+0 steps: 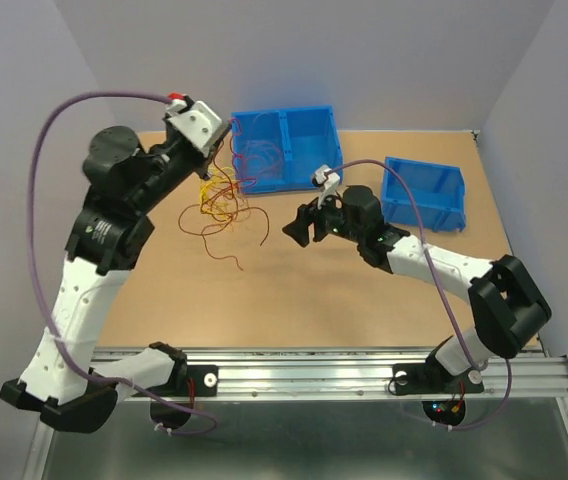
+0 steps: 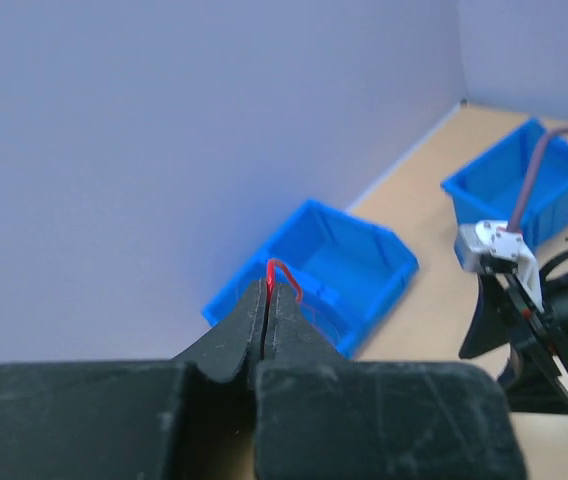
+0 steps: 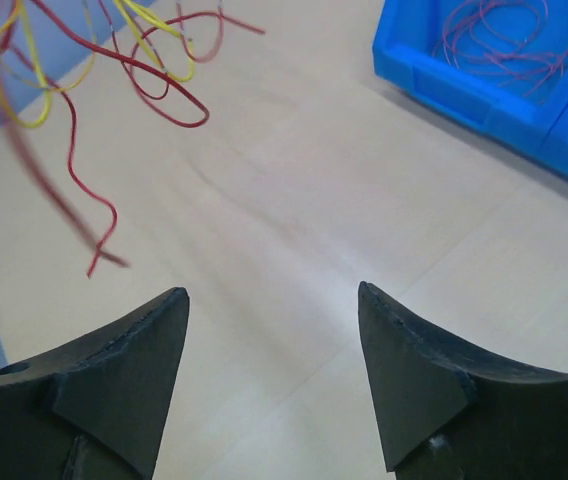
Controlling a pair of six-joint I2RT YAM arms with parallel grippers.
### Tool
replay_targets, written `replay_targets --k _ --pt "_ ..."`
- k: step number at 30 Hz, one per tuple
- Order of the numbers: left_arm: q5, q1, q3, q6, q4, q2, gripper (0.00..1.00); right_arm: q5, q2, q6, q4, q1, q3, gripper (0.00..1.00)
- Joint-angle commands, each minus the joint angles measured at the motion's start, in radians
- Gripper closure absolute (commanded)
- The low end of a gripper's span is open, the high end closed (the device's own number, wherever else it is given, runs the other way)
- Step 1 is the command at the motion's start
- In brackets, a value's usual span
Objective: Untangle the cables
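Jaws of the left gripper (image 2: 268, 300) are clamped on a red strand of the cables (image 1: 222, 205) (the bunch dangles above the table (image 1: 364, 300)). The right gripper (image 3: 272, 292) stands parted nearby.

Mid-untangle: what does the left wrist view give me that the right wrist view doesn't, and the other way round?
Left wrist only: the left tool shut on one red wire, plus the second blue bin. Right wrist only: the red and yellow tangle loose above the table. Both: the divided blue bin and the right tool, which is open.
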Motion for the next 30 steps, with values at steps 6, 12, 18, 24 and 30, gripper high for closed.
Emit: replay_targets --k 6,12,18,24,30 --pt "0.214 -0.01 0.167 -0.093 -0.003 0.021 1.0 -0.065 -0.193 0.004 0.279 0.01 -0.174 0.12" --pt "0.258 -0.057 0.074 -0.053 0.019 0.067 1.0 -0.091 -0.309 -0.01 0.359 0.012 -0.258 0.11" --pt "0.235 -0.157 0.029 -0.041 0.019 0.093 1.0 -0.146 -0.362 -0.009 0.483 0.015 -0.332 0.02" --pt "0.169 -0.261 -0.018 -0.016 0.019 0.146 1.0 -0.114 -0.351 0.007 0.567 0.027 -0.356 0.0" --pt "0.124 -0.287 -0.012 -0.073 0.051 0.16 1.0 -0.08 -0.326 0.007 0.58 0.03 -0.352 0.01"
